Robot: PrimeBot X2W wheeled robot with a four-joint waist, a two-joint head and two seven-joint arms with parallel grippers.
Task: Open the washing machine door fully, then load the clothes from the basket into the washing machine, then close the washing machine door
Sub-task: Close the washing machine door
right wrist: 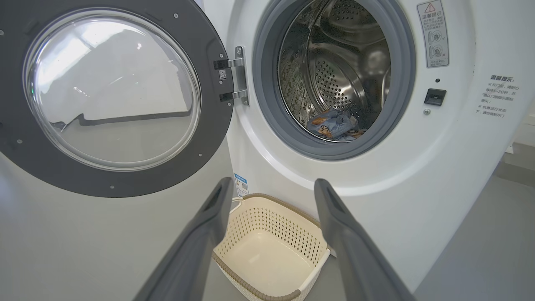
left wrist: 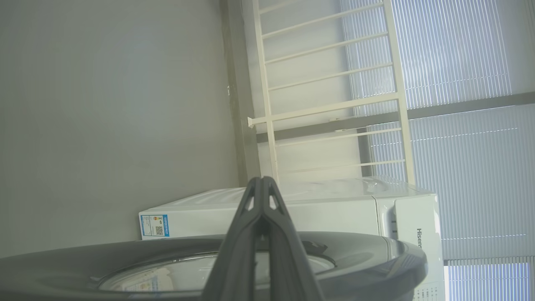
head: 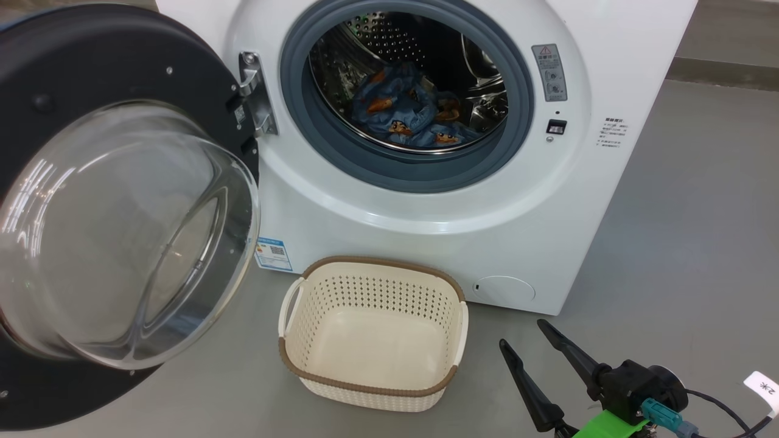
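Logging the step in hand as the changeover from loading to closing. The washing machine door (head: 122,231) stands swung wide on its steel hinge (head: 255,97) at the left of the washing machine (head: 426,231), its glass bowl facing out toward the camera. The clothes (head: 408,112), blue fabric with orange-brown prints, lie in a heap low in the steel drum (head: 389,42), inside the grey gasket (head: 316,140); no fabric visibly hangs over the lip. The basket (head: 377,292) sits on the floor (head: 669,243) just in front of the machine, below the opening, with nothing in it. The right gripper (head: 523,333) hangs low to the right of the basket, fingers spread wide and holding nothing, apart from both basket and machine. The left gripper (left wrist: 262,184) has its fingers pressed together, nothing between them, and its wrist view looks across the outer face of the door's dark rim; whether the tips touch the rim I cannot tell. Judgement: two of three steps are done, only the door is left. The next move calls for a push on the outer face of the door, near the edge far from the hinge, swinging it round until the latch catches. The basket stands close to the door's arc, so clearance there needs watching, and the right arm should stay out of the path.
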